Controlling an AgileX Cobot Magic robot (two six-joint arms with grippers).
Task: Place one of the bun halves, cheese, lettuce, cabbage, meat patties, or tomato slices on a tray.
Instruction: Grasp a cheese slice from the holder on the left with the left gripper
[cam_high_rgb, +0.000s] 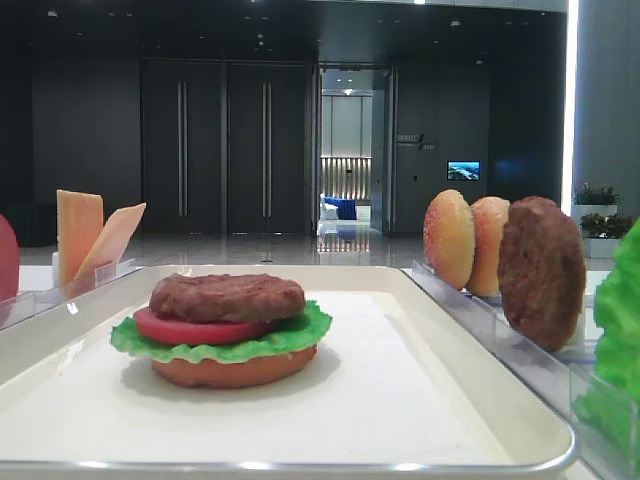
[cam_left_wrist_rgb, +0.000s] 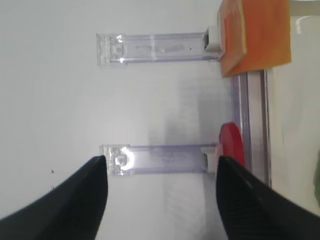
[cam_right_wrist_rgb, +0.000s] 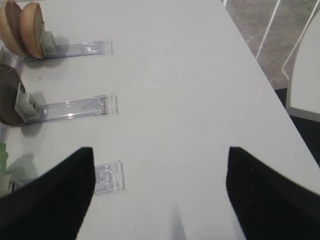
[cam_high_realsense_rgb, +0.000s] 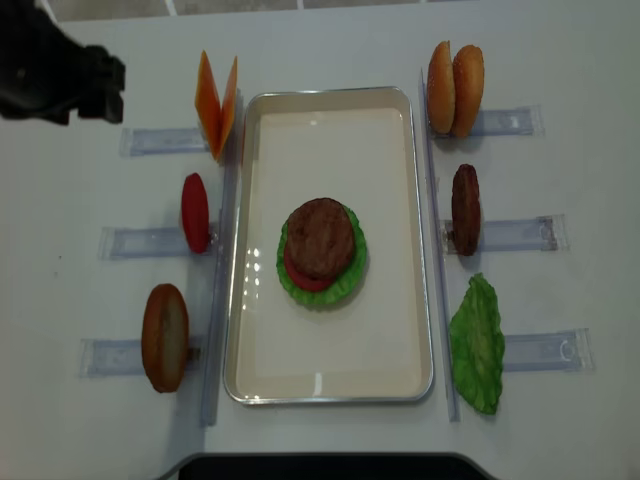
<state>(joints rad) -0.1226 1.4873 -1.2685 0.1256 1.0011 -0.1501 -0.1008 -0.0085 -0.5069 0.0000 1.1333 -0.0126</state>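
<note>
Left gripper (cam_left_wrist_rgb: 160, 172) jaws apart, empty, hovering at the back left of the table; right gripper (cam_right_wrist_rgb: 160, 172) likewise spread, empty.

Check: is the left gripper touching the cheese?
Apart. The left wrist view shows the left gripper open over bare table, with the cheese far off at the top edge.

Matte black, smooth, tapering fingers on left tool (cam_left_wrist_rgb: 160, 200) and right tool (cam_right_wrist_rgb: 160, 195).

The large cream-white rectangular tray (cam_high_realsense_rgb: 330, 375) has a glossy, metallic-looking rim and matt floor. The narrow clear plastic racks (cam_high_realsense_rgb: 515, 235) shine; the rough dark brown patty (cam_high_realsense_rgb: 321, 238) looks coarse.
</note>
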